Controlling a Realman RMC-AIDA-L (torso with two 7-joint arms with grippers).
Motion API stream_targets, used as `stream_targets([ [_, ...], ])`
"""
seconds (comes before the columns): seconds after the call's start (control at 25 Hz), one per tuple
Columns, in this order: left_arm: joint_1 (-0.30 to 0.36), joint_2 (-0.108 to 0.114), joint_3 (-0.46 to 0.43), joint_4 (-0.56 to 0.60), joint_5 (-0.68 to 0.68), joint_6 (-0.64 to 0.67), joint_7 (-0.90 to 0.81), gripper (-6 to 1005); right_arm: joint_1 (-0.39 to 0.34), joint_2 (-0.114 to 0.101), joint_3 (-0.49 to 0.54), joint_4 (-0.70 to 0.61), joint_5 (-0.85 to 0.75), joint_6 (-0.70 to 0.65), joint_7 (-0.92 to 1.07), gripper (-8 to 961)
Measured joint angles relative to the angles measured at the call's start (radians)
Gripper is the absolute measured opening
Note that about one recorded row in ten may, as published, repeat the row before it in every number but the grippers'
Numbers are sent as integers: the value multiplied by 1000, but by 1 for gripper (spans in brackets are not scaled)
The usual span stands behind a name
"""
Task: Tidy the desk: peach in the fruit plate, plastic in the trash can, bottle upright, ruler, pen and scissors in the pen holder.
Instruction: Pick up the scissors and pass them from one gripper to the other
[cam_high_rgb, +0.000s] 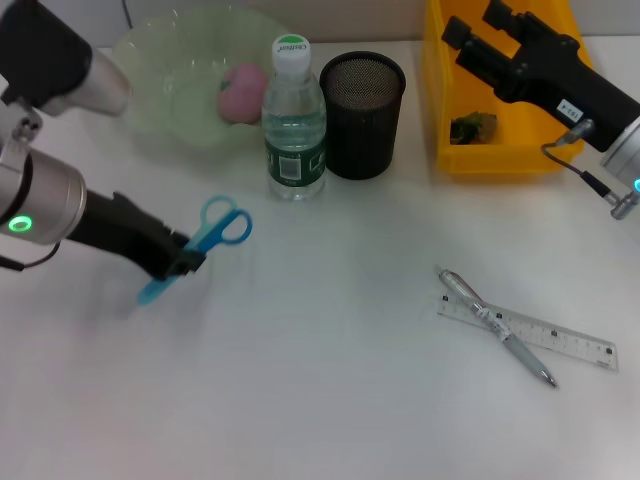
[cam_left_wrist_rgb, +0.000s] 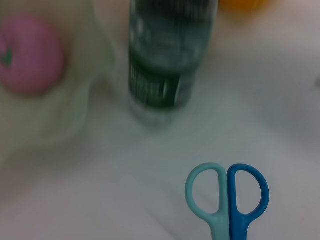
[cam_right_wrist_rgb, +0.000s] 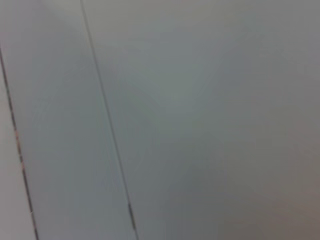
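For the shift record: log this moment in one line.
left pincer: shut on scissors | right pincer: over trash can, idle | pen, ruler: on desk

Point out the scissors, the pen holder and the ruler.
scissors (cam_high_rgb: 222, 225): head view, on the blue handle loops.
pen holder (cam_high_rgb: 362, 125): head view, on the black mesh wall.
ruler (cam_high_rgb: 570, 343): head view, on the clear strip beyond the pen (cam_high_rgb: 497, 327).

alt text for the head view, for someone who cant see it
The left gripper is shut on blue scissors at the desk's left. Behind stand an upright bottle, a mesh pen holder and a plate holding a peach. A pen lies across a ruler on the right; the right gripper hovers over a yellow bin.
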Motion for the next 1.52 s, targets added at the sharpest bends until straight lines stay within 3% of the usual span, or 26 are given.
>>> stream_targets([
  [0.32,22,0,-98,-9,-168,-82,122,238,-35,0,8,0,41,-4,-5,716],
  [0.68,55,2,-132,-5,-368,-132,247,238,-80,1,44,2,41,-5,-5,716],
  [0.72,62,2,-164,-12,-474,-136,312,238,-90,1,51,6,41,-3,-5,716],
  [1.04,71,-1,-181,-73,-708,-145,501,238,-114,0,79,28,41,-4,-7,716],
  [1.2,56,-1,-179,-144,-846,-153,603,238,-117,1,80,36,41,-4,-7,716],
  [1.24,26,1,-175,-196,-914,-153,657,238,-117,1,80,39,41,-4,-7,716],
  [1.52,-54,-3,-161,-311,-952,-151,721,238,-114,1,73,50,39,1,-8,716],
])
